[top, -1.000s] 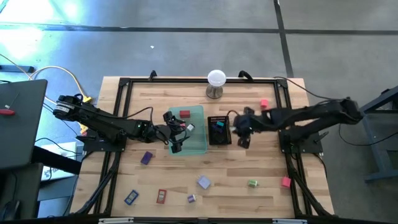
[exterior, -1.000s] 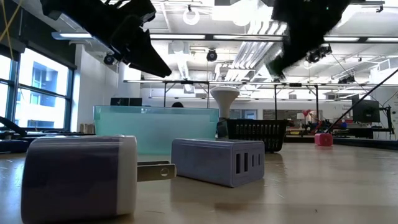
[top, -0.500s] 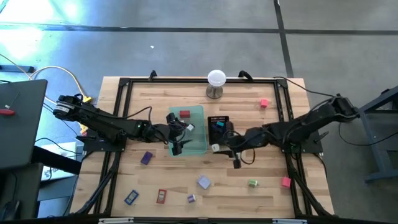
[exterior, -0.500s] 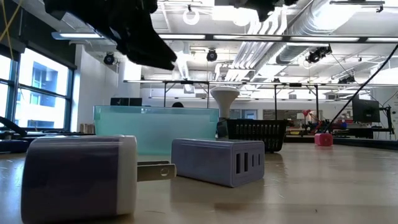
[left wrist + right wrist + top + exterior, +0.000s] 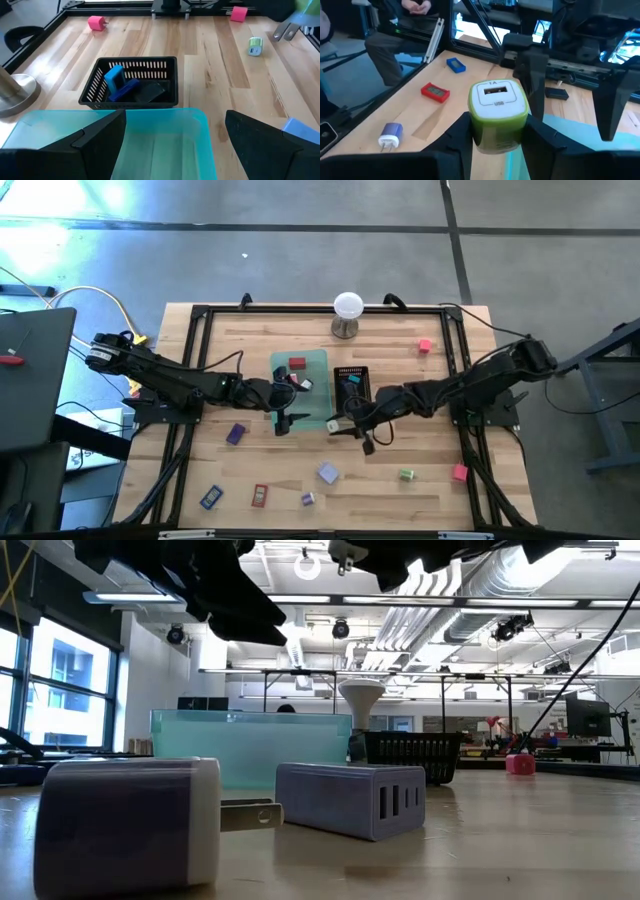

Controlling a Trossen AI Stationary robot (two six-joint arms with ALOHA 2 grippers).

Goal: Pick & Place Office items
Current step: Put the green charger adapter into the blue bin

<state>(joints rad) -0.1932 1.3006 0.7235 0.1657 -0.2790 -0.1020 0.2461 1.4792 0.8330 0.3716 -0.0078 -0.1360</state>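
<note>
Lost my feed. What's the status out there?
Right end effector shut on green USB charger, near teal tray. Left end effector open over tray. Path clear.

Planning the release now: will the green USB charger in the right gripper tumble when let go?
The green USB charger looks blocky and rigid, so it probably lands without rolling far. Its glossy rounded casing may slip between the right gripper fingers.

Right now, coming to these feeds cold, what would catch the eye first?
Probably the right pincer, shut on a green-and-white USB charger cube, carried above the near edge of the translucent green plastic tray at mid-table. Next, the open left pincer hovering by that tray's near-left corner, with the black mesh basket of blue and black bits just beyond.
</note>
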